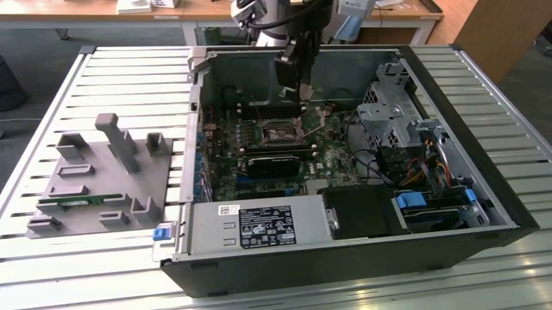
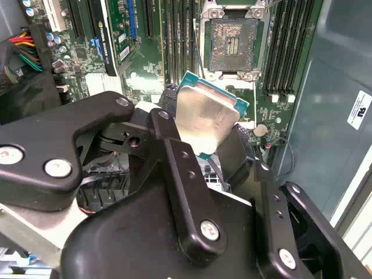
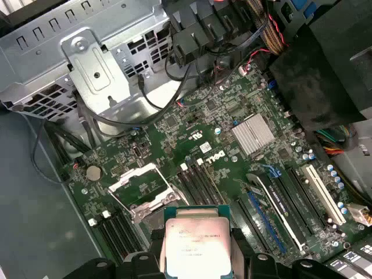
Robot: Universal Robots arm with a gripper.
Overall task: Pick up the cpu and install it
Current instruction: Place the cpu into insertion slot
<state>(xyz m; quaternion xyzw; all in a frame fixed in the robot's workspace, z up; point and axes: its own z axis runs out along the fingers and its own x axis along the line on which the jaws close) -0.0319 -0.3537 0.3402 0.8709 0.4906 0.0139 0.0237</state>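
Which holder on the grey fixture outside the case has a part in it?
The low holder at the grey fixture's camera-side edge, toward the exterior view's left: a green memory stick lies in it. The others look bare.

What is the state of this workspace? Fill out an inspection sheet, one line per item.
Surface: slatted metal table carrying an open computer case.
Job's things: cpu held above the motherboard; socket bare, no chip in it.
Clutter: grey fixture at the exterior view's left, with a green memory stick in it.
Grippers: gripper, jaws shut on the cpu, inside the case.
Cables: coloured wire bundle and black leads by the drive cage.
Surroundings: wooden desks behind the table.
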